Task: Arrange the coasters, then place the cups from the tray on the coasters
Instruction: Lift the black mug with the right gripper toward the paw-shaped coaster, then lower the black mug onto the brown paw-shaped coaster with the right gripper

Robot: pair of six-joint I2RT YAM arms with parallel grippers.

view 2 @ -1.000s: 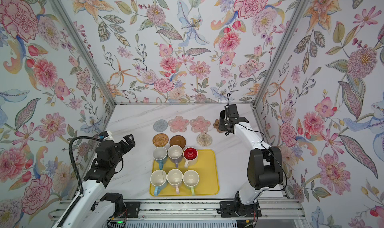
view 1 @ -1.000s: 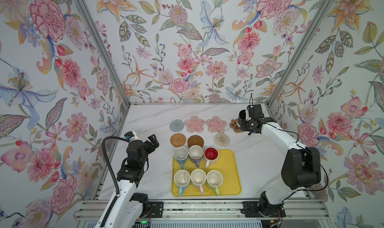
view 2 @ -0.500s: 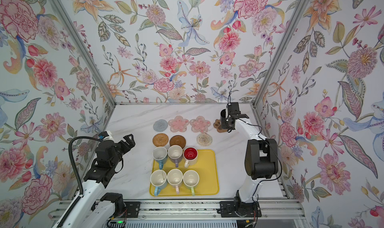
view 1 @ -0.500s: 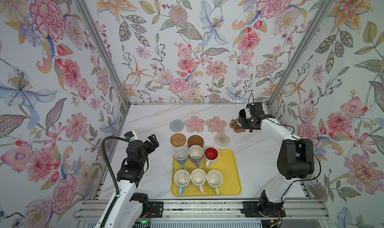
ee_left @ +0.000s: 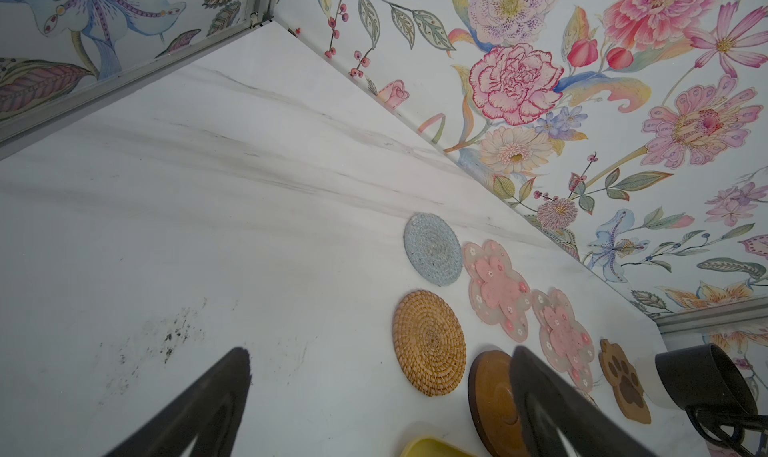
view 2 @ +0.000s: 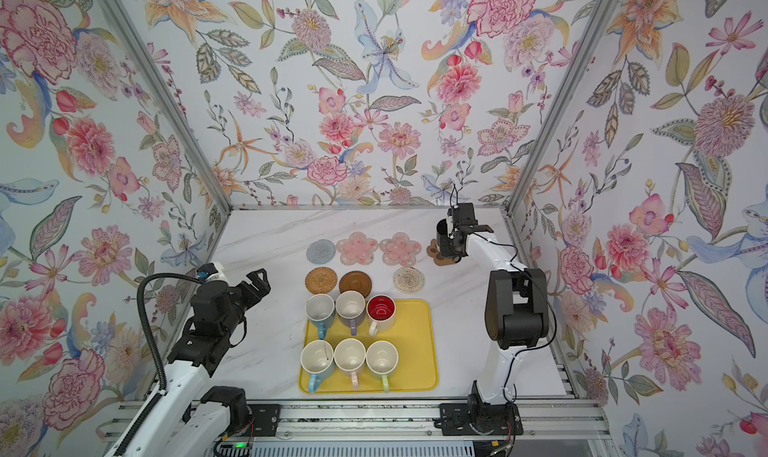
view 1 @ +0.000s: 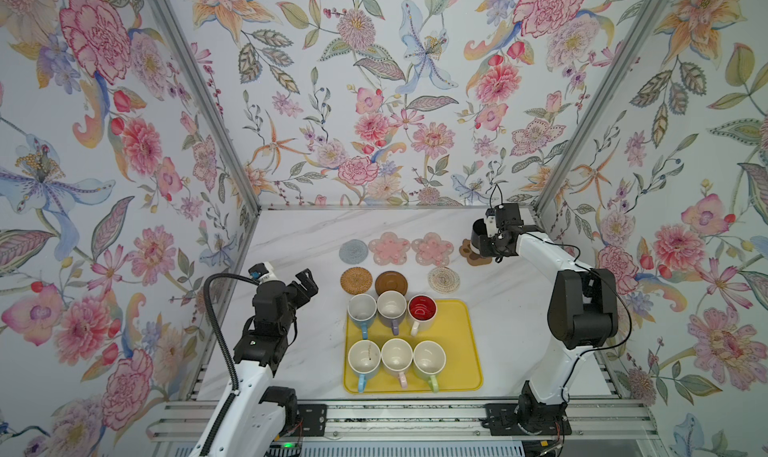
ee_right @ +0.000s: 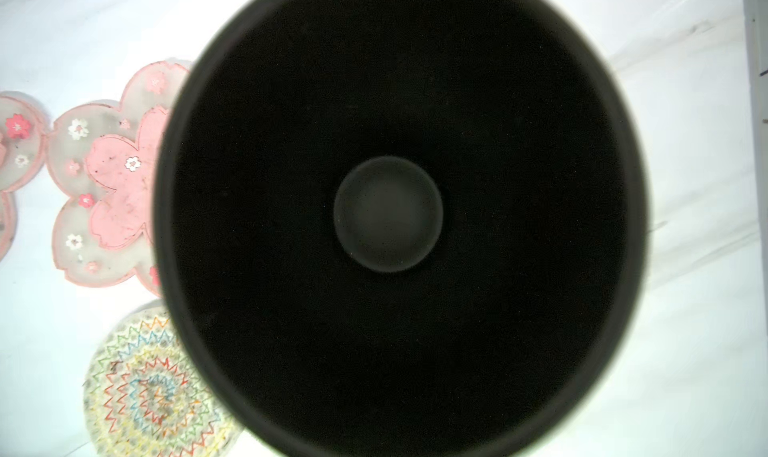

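Marble table (view 1: 286,243): seven coasters (view 1: 390,248) laid in two rows between grippers. Paw coaster (view 1: 468,256) partly hidden beneath right gripper (view 1: 490,245). Yellow tray (view 1: 465,351) set just right of left gripper (view 1: 302,283).

Yellow tray (view 1: 457,347) on a white, grey-veined marble worktop (view 1: 299,247). Coasters: grey-blue knit (view 1: 353,251), pink flowers (view 1: 390,248), brown paw (ee_left: 625,382), golden rattan (view 1: 356,280), dark brown wood (view 1: 390,282), cream spiral (view 1: 444,279) with rainbow zigzags. A black mug (ee_right: 386,213); a white mug (view 1: 422,309), red inside. Walls (view 1: 374,101) in pastel florals.

- Looked like a robotics lab booth.
- Walled with floral-print panels (view 1: 374,80) on aluminium posts (view 1: 201,97).
- Floored by a marble-look tabletop (view 1: 299,243), edged by a mounting rail (view 1: 415,419).
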